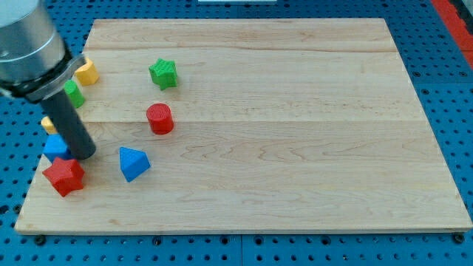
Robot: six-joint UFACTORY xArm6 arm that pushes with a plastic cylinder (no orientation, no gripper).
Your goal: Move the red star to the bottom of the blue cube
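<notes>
The red star point(64, 176) lies near the board's bottom left corner. The blue cube point(55, 146) sits just above it, touching or nearly touching, partly hidden by my rod. My tip point(83, 154) rests on the board right beside the blue cube's right side and just above the red star's upper right point.
A blue triangular block point(133, 162) lies right of the star. A red cylinder point(159, 118) and a green star point(163, 73) stand further up. A yellow block point(87, 72), a green block point(73, 94) and a small yellow piece point(48, 123) lie along the wooden board's point(295, 148) left edge.
</notes>
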